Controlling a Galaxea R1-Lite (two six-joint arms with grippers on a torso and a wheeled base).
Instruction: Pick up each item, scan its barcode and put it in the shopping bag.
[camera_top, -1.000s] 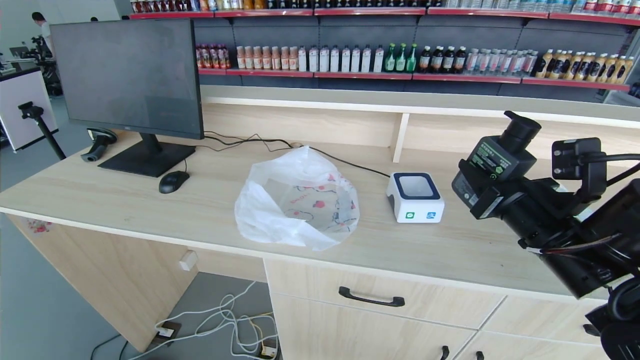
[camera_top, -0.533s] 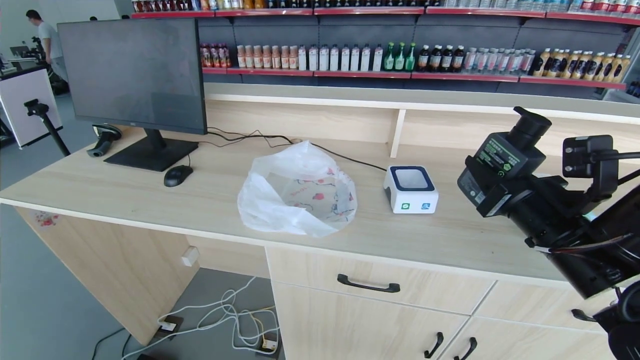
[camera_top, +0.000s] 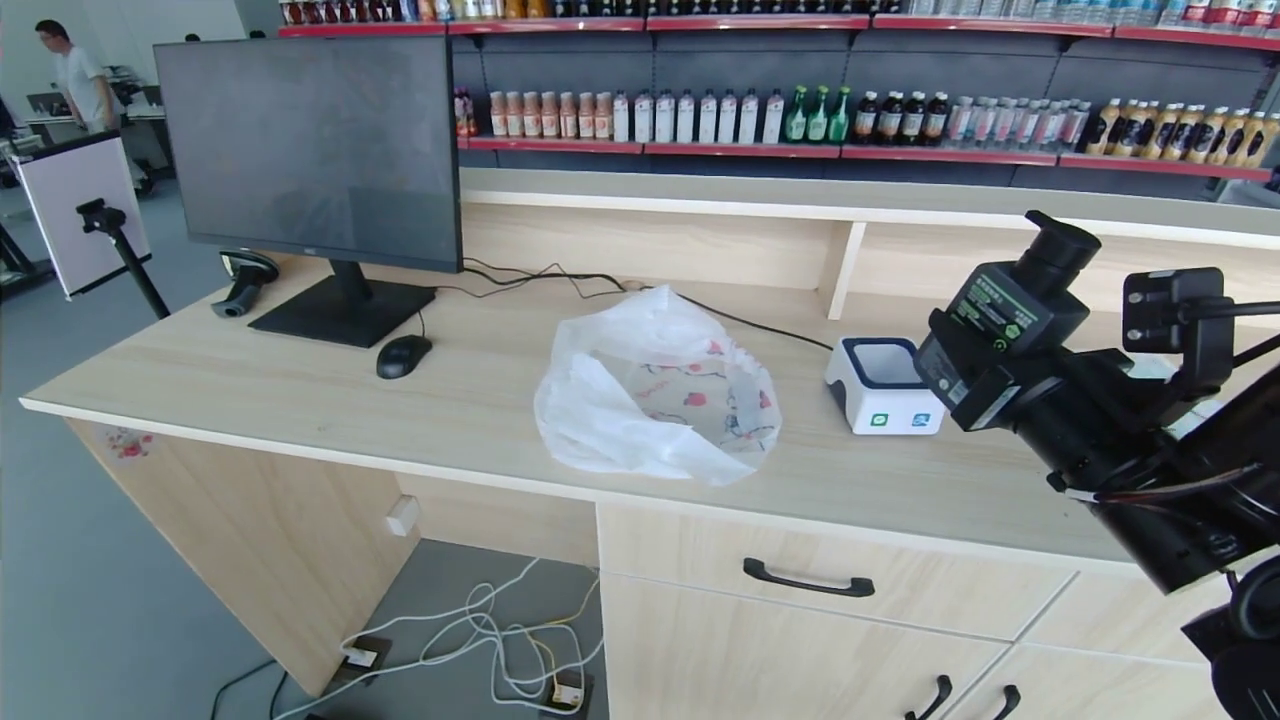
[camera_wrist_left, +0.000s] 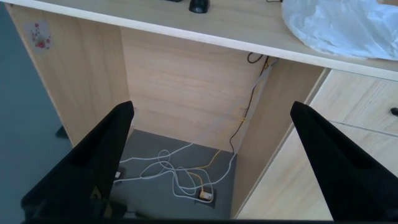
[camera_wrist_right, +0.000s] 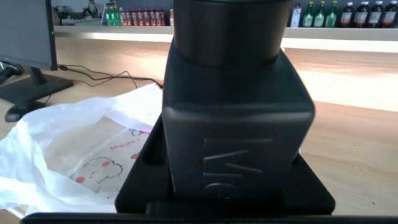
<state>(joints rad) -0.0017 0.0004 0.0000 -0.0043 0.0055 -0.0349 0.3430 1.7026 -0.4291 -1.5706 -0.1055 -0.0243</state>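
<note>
**Limp bag, mouth open**

Head view: the shopping bag (camera_top: 660, 395) slumps on the surface (camera_top: 300, 390) beside the scanner (camera_top: 880, 385).
Left wrist view: the left tool (camera_wrist_left: 211, 109) is spread wide and empty.
Right wrist view: I cannot tell the right tool's (camera_wrist_right: 239, 155) state. The bag looks thin and slippery, best pinched at its rim.

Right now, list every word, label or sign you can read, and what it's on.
None reads clearly.
shopping bag: red print, blurred.
scanner: green and blue icons, too small.
green label on the right arm: too small.
shelf bottles: labels too small.

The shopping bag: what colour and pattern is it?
Shopping bag: translucent white, red cartoon print; head view best.
</note>
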